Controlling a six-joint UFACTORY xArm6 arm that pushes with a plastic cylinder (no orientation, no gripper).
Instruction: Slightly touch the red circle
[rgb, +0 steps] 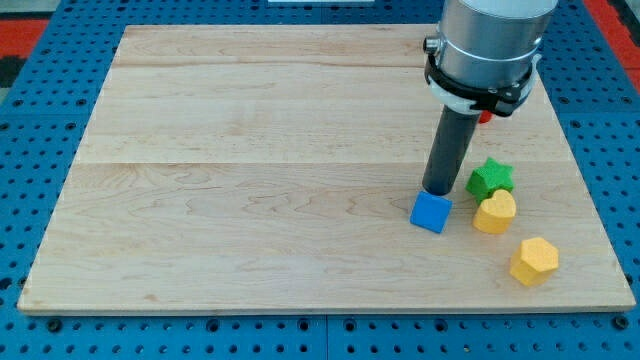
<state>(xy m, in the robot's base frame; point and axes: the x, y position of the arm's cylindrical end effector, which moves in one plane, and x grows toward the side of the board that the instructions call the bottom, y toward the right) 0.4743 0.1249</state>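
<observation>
A small red patch (485, 117) shows at the right edge of my arm's collar; it may be the red circle, and the arm hides most of it. My tip (436, 190) rests on the board at the top edge of the blue cube (431, 212), touching or almost touching it. The tip lies below and to the left of the red patch.
A green star (490, 178) sits right of the tip. A yellow heart (494, 212) lies just below the star, right of the blue cube. A yellow hexagon (534, 261) lies toward the bottom right. The wooden board (250, 180) rests on a blue pegboard surface.
</observation>
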